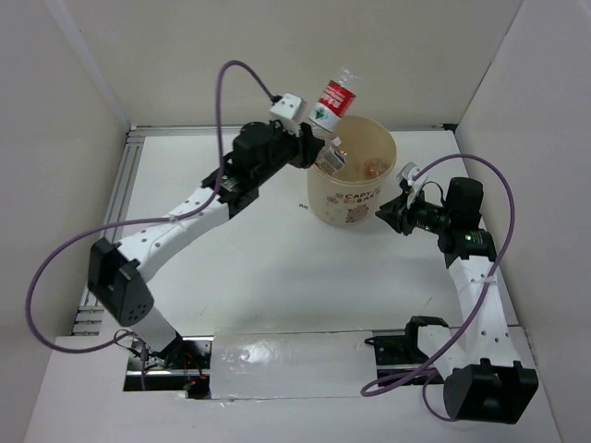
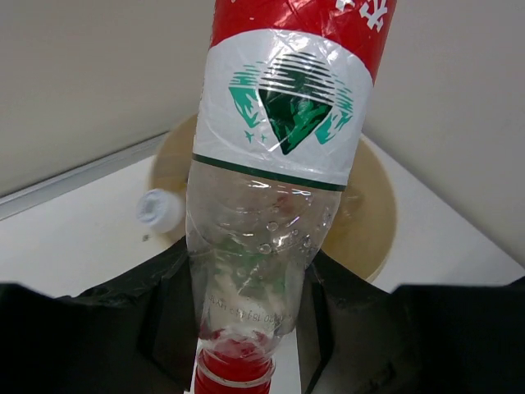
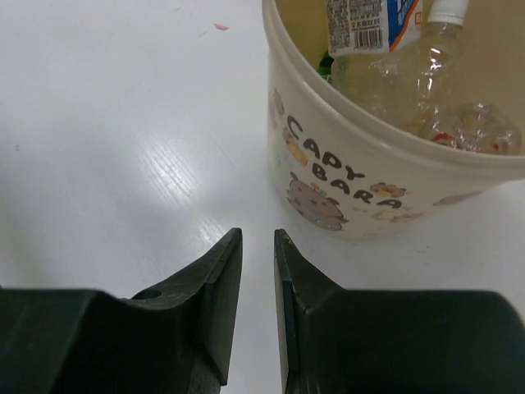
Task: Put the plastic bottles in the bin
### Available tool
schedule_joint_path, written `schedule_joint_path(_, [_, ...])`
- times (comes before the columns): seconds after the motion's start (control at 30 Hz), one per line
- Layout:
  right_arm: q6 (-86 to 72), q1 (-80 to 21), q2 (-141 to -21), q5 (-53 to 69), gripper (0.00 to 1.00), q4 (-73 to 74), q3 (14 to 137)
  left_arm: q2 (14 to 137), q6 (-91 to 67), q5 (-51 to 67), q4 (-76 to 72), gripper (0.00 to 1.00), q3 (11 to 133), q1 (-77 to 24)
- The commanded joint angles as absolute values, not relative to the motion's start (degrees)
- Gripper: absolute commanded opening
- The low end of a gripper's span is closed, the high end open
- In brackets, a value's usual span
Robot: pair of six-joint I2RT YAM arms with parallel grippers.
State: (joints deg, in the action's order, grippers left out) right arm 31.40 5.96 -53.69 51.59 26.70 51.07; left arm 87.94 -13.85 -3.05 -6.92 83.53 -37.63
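Top view first. The bin (image 1: 346, 208) sits near the far edge of the table, a bit right of the middle. The left arm reaches across to it, and the left gripper (image 1: 317, 120) is clamped on a red-labelled bottle (image 1: 334, 97) above the bin's far-left rim. The bottle's long axis tilts up and away, base toward the far wall and neck down at the fingers. The right gripper (image 1: 388, 218) is just beside the bin's right side, well above the table. I can't make out its jaws from here. A white-capped bottle (image 1: 331, 155) pokes up inside the bin against the left wall.

From the left wrist the held bottle (image 2: 279, 164) fills the frame, red cap (image 2: 234, 373) nearest the camera, and the top of the label is cut off. The dark fingers (image 2: 164, 328) sit either side of the neck. The bin (image 2: 373, 213) is mostly hidden behind the bottle, with a white cap (image 2: 160, 209) at its left rim.

In the right wrist view the right gripper (image 3: 256, 246) has its fingers drawn almost together, with only a thin slit between them and nothing in it. It faces the bin (image 3: 328, 164). Inside are clear crumpled bottles (image 3: 443, 107) and a blue-and-white label (image 3: 369, 20), cut off at the top.
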Motion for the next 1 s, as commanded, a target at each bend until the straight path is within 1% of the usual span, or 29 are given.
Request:
schedule_joint_path(0.0, [31.9,7.0,-49.5,53.1,0.30,29.2,49.7,94.9,-17.4,-1.4,-12.3,0.17,90.1,-42.1])
schedule_joint_path(0.03, [31.9,7.6,-48.7,53.1,0.30,29.2,48.8,98.0,-18.0,-2.0,-13.7,0.17,93.1,-42.7])
schedule_joint_path(0.1, [31.9,7.6,-46.1,53.1,0.31,30.7,47.9,101.3,-18.6,-2.8,-13.7,0.20,96.9,-43.9])
schedule_joint_path(0.13, [31.9,7.6,-45.1,53.1,0.32,31.6,46.6,104.5,-18.6,-2.8,-13.0,0.20,100.6,-44.5])
schedule_joint_path(0.2, [31.9,8.2,-42.5,53.1,0.37,32.4,45.8,107.6,-19.8,-3.3,-10.8,0.24,104.0,-45.0])
schedule_joint_path(0.23, [31.9,8.2,-41.6,53.1,0.43,33.1,44.9,108.8,-20.4,-3.3,-10.0,0.25,105.5,-45.0])
schedule_joint_path(0.27, [31.9,8.2,-40.8,52.6,0.59,33.1,44.9,111.1,-20.4,-3.3,-9.1,0.26,108.0,-45.0])
schedule_joint_path(0.3, [31.2,8.2,-39.3,52.6,0.67,33.1,44.0,112.1,-20.9,-4.0,-7.6,0.29,109.0,-45.6])
schedule_joint_path(0.33, [30.5,8.2,-38.7,51.9,0.75,33.1,43.2,112.8,-20.9,-4.0,-6.9,0.39,109.8,-45.6])
schedule_joint_path(0.37, [30.0,8.2,-38.0,51.2,0.83,33.1,43.2,113.5,-20.9,-5.0,-6.9,0.46,110.3,-46.1])
schedule_joint_path(0.43, [29.4,8.2,-36.6,51.2,0.85,33.1,42.5,114.1,-21.4,-6.8,-6.9,0.62,110.3,-46.1])
schedule_joint_path(0.47, [29.4,8.2,-36.6,50.7,0.85,33.1,41.8,114.6,-21.4,-6.8,-6.9,0.77,110.3,-46.1])
schedule_joint_path(0.5, [29.4,8.2,-36.6,50.7,0.85,33.1,41.8,114.6,-21.4,-7.3,-6.3,0.82,110.3,-46.1])
schedule_joint_path(0.53, [29.4,8.2,-36.6,50.7,0.87,33.1,41.8,115.1,-21.4,-7.3,-6.3,0.92,111.0,-46.1])
schedule_joint_path(0.57, [29.4,8.2,-36.6,50.7,0.87,33.1,41.8,115.7,-21.4,-7.3,-4.7,0.94,112.2,-46.1])
schedule_joint_path(0.6, [29.4,8.2,-36.6,50.7,0.87,33.1,41.8,115.7,-21.4,-7.3,-4.0,1.00,112.2,-46.1])
schedule_joint_path(0.73, [29.4,8.2,-36.6,50.2,0.88,33.1,41.8,114.3,-21.4,-7.8,-3.0,1.00,112.6,-46.1])
schedule_joint_path(0.8, [29.4,8.2,-36.6,50.2,0.93,33.1,41.8,111.7,-21.4,-7.8,-3.6,1.00,111.9,-46.1])
schedule_joint_path(0.83, [29.4,8.2,-36.6,49.5,1.00,33.1,41.8,110.6,-21.4,-7.8,-3.6,1.00,111.3,-46.1])
schedule_joint_path(0.87, [28.1,8.2,-36.6,49.5,1.00,33.1,41.8,109.3,-20.7,-7.8,-3.6,1.00,111.3,-46.8])
schedule_joint_path(0.97, [23.8,8.2,-37.8,46.0,1.00,32.4,42.4,101.5,-20.7,-7.3,-0.7,1.00,106.0,-46.8])
